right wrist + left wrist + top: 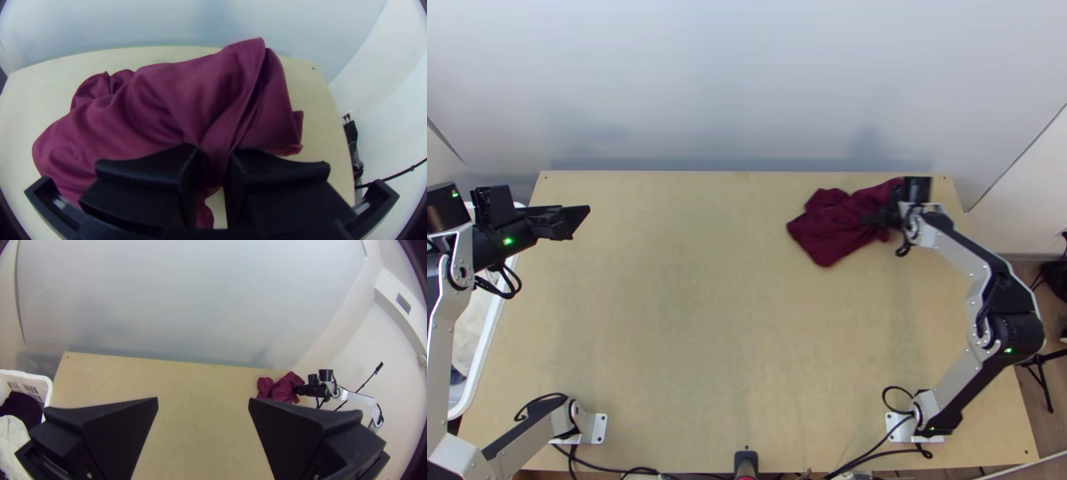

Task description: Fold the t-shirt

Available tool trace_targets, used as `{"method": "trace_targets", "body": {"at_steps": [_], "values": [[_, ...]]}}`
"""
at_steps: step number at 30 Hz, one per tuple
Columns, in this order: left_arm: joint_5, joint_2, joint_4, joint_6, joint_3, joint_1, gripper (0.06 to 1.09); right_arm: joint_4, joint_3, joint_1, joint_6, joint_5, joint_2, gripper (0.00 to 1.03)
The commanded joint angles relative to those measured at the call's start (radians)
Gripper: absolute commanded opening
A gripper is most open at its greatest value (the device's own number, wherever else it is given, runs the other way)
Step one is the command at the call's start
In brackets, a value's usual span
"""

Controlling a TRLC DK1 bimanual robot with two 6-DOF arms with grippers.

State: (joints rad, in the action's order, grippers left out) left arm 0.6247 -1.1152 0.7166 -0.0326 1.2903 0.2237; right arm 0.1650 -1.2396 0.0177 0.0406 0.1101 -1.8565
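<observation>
My left arm [438,344] bending upward, my left gripper [579,222] holding its fingers wide apart, my right arm [955,248] angling inward, my right gripper [888,216] clamping, its fingers standing close together

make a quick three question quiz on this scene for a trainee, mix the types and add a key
1. True or false: the maroon t-shirt lies bunched toward the far right corner of the table.
2. Fill in "open" or "shut": the left pincer is ____.
3. Which pincer has the t-shirt between its fingers? A) left B) right C) neither

Key: 1 true; 2 open; 3 B, the right pincer.
</observation>
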Motion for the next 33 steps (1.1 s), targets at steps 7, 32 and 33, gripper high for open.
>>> {"method": "trace_targets", "body": {"at_steps": [7,32,33], "values": [[0.001,0.018,0.000,0.008,-0.034,0.000,1.04,-0.058,-0.115,-0.279,0.166,0.005,-0.029,0.03],[0.000,0.155,0.006,0.000,-0.164,0.012,1.04,-0.091,-0.531,-0.318,0.288,-0.119,-0.363,0.03],[0.000,0.161,0.009,0.002,-0.169,0.016,1.04,-0.090,-0.518,-0.318,0.288,-0.119,-0.365,0.03]]}}
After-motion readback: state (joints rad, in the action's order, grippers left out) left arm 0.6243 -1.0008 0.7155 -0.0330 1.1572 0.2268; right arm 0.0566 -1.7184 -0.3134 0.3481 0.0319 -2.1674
